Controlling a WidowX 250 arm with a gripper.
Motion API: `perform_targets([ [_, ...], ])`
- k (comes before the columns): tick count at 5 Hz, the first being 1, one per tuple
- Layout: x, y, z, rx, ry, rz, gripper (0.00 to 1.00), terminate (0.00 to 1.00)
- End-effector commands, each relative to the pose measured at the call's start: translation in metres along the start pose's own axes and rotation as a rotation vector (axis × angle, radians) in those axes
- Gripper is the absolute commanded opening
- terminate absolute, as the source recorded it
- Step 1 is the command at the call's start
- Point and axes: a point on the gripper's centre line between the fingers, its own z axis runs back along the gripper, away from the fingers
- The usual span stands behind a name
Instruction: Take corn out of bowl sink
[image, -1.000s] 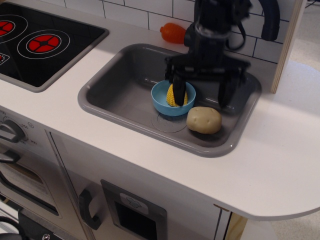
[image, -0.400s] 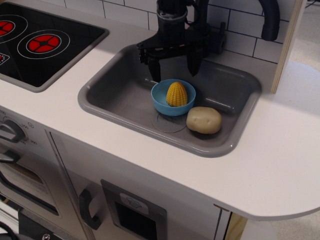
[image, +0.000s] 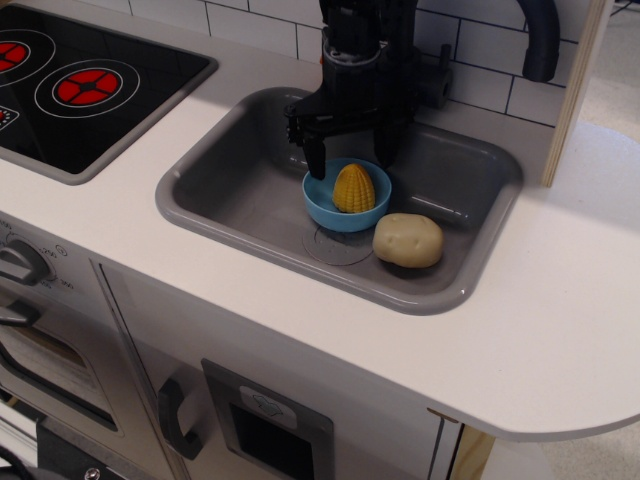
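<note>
The yellow corn (image: 354, 188) stands upright, tip up, in the light-blue bowl (image: 327, 207) in the middle of the grey sink (image: 240, 180). My black gripper (image: 350, 160) hangs open just behind and above the bowl. Its left finger (image: 315, 158) comes down by the bowl's left rear rim and its right finger (image: 385, 150) by the right rear rim. The corn sits just in front of the gap between them. The gripper holds nothing.
A beige potato (image: 408, 240) lies in the sink right of the bowl. A black stovetop (image: 80, 85) with red burners is at the left. A wooden panel (image: 575, 90) stands at the right behind the white counter (image: 560, 330).
The gripper swung from the right of the bowl to behind it, and has since shifted slightly right and lower toward the bowl. The corn, bowl and potato have not moved.
</note>
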Motion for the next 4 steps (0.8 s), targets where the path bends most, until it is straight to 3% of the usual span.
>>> perform_targets([
  [1, 0.008, -0.007, 0.01, -0.003, -0.061, -0.056, 1.0, 0.0],
  [2, 0.006, -0.009, 0.011, -0.003, -0.079, -0.051, 0.0, 0.0],
  [3, 0.008, -0.011, 0.018, -0.014, -0.125, -0.023, 0.0, 0.0],
  [4, 0.012, -0.016, 0.04, -0.063, -0.178, 0.041, 0.0, 0.0],
])
